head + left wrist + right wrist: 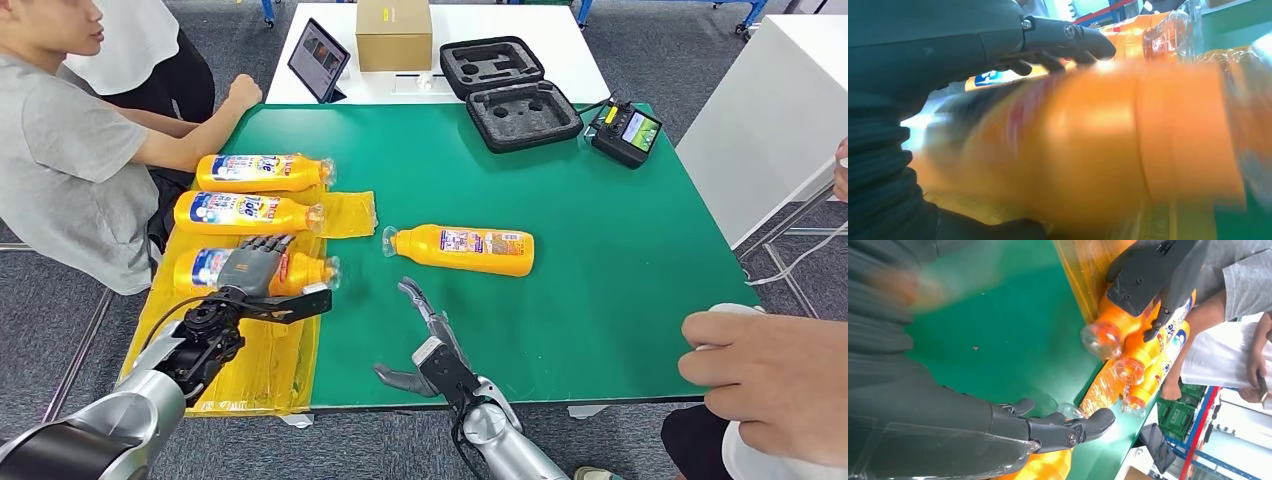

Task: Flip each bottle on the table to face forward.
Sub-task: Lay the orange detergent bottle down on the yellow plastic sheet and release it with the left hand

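- Head view: four orange bottles lying on their sides on the green desk (pixel 600 250); three in a row on a yellow plastic sheet (pixel 250 370) at the left, blue-and-white labels up, writing on them too small to read.
- Far bottle (pixel 262 172) and middle bottle (pixel 248 212) lying parallel, clear caps toward the desk's centre.
- Near bottle (pixel 300 270) under the left hand (pixel 250 270): fingers (pixel 262 244) draped over its top, thumb alongside toward the cap, open and not gripping it; blurred orange body against the palm in the left wrist view.
- Fourth bottle (pixel 462 248) alone on bare green, well apart from the row, cap pointing left, a pale printed panel up, text unreadable.
- Right hand (pixel 425 345) near the desk's front edge, just short of the fourth bottle, not touching; fingers (pixel 412 295) stretched toward it, thumb spread out sideways, released and holding nothing.
- Left arm bent in from below left, right forearm rising from the bottom centre.
- Behind: cardboard box (pixel 394 35), tablet (pixel 318 60), open black foam case (pixel 510 92), handheld controller (pixel 625 132).
- Seated person in a grey shirt (pixel 60 170) at left; another person's hand (pixel 770 375) at right.
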